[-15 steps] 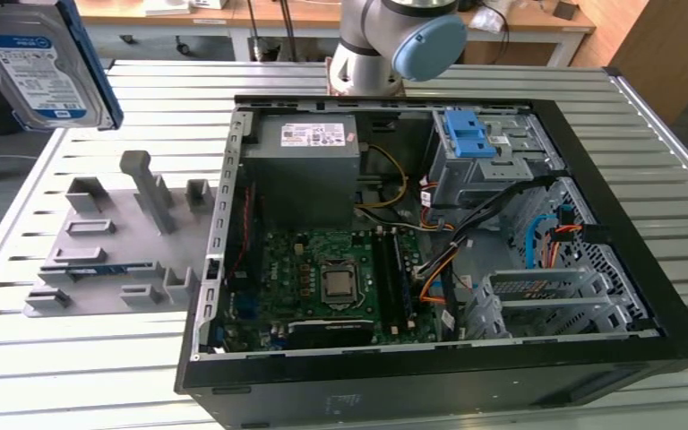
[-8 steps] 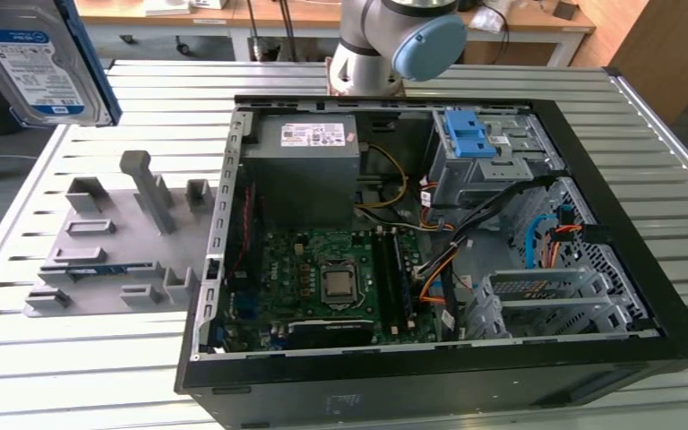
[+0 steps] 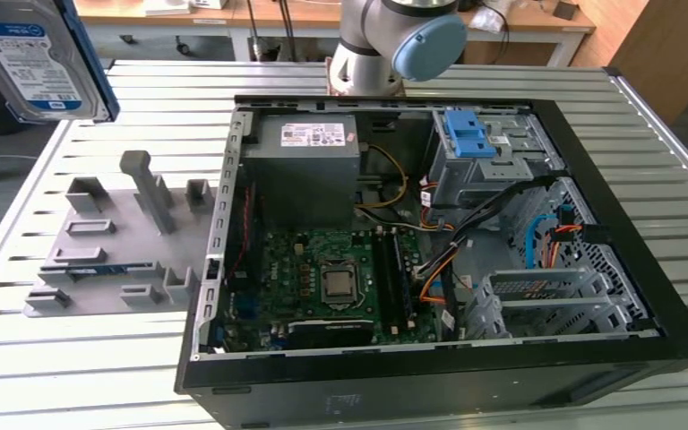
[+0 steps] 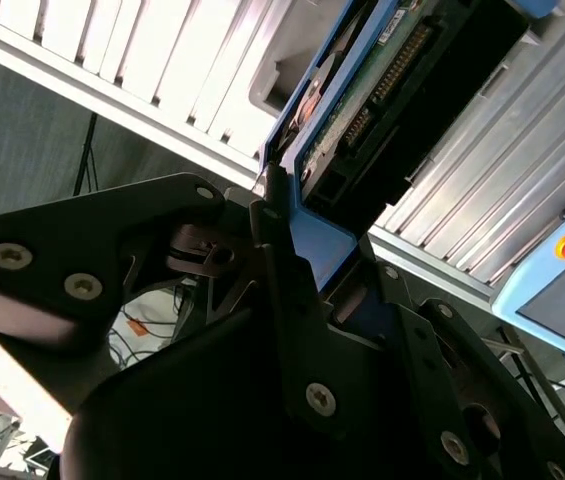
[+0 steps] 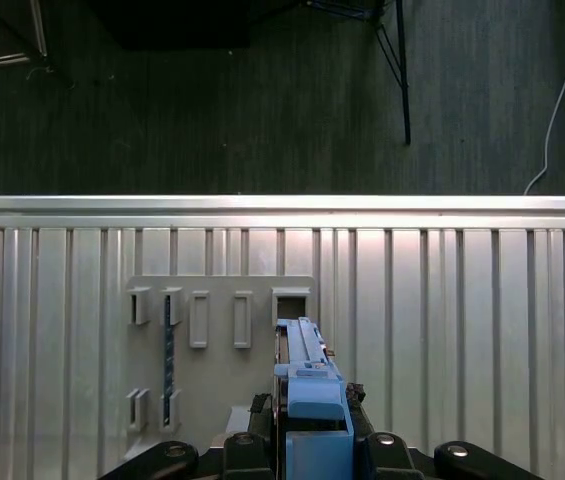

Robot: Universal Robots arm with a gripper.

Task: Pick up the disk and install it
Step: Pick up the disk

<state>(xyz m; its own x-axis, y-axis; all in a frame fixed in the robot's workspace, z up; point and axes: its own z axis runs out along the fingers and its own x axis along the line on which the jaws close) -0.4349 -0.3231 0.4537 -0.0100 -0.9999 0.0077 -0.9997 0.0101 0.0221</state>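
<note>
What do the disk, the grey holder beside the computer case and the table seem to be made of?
By the look, the disk has a dull silver metal body, a glossy paper-like label and a blue frame, probably plastic. Matt and evenly grey, the grey holder is likely plastic. With bright ribbed slats that reflect light, the table seems aluminium.

Slatted silver aluminium table (image 3: 117, 376), spanning the exterior view. Directly on it:
- grey plastic fixture plate with upright slotted holders (image 3: 105, 246), left of centre
- open black metal computer tower case (image 3: 440, 394), lying on its side, centre to right, just beside the plate
</note>
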